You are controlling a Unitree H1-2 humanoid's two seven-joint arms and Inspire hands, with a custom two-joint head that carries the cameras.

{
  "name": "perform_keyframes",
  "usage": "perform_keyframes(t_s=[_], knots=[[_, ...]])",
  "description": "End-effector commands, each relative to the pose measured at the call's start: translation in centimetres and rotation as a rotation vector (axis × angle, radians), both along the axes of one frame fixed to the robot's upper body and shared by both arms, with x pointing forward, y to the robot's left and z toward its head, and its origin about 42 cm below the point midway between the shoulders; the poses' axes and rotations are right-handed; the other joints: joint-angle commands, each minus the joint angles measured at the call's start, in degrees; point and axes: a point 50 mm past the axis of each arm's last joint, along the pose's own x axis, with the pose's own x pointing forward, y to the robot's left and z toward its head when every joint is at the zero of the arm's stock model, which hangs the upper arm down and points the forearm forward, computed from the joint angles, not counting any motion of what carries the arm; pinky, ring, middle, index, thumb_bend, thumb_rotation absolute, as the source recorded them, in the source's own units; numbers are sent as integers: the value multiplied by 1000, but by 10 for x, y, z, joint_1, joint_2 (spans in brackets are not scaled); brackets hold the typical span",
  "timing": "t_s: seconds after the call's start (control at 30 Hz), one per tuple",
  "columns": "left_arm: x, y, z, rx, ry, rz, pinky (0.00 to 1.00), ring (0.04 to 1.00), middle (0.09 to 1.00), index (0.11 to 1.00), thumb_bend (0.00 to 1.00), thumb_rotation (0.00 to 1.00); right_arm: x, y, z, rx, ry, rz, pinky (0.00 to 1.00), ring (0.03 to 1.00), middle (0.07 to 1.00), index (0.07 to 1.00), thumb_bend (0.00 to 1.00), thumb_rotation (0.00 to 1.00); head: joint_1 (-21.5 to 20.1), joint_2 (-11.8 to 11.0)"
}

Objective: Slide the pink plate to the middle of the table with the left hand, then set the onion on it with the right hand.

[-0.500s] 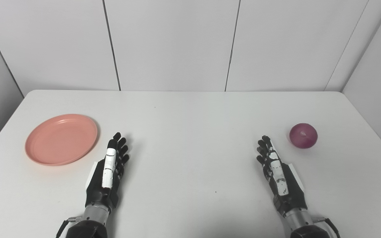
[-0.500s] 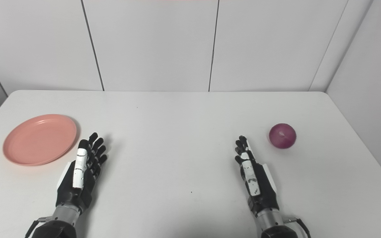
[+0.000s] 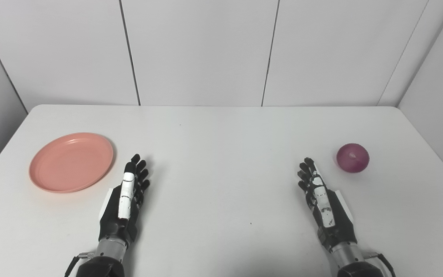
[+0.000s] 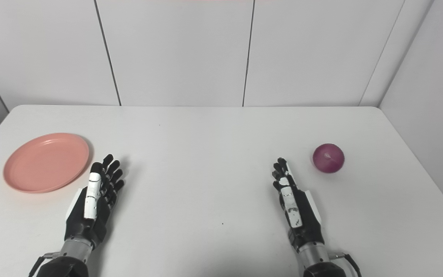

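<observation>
The pink plate [image 3: 71, 162] lies at the left of the white worktop [image 3: 221, 134], the onion [image 3: 352, 157] at the right. The left hand [image 3: 123, 204] rests just beside the plate, fingers [image 3: 136, 169] extended, holding nothing. The right hand [image 3: 323, 202] lies near the onion, likewise outstretched and empty.

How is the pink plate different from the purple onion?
The pink plate is flat, wide and shallow; the onion is round like a ball and looks much smaller. The plate lies on the table's left side, near the left hand; the onion sits on the right, near the right hand. Both rest on the white table, untouched.
</observation>
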Motion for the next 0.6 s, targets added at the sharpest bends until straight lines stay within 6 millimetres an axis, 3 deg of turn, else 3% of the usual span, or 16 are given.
perform_keyframes(t_s=[0.0,0.57], knots=[[-7,12,2,32,-32,0,1000,1000,1000,1000,697,988,8,4,8,6,-25,12,1000,985,982,997,892,1000,0,1],[-7,12,4,32,-32,-3,1000,1000,1000,1000,688,994,8,3,9,2,-24,13,1000,985,982,998,894,1000,0,3]])
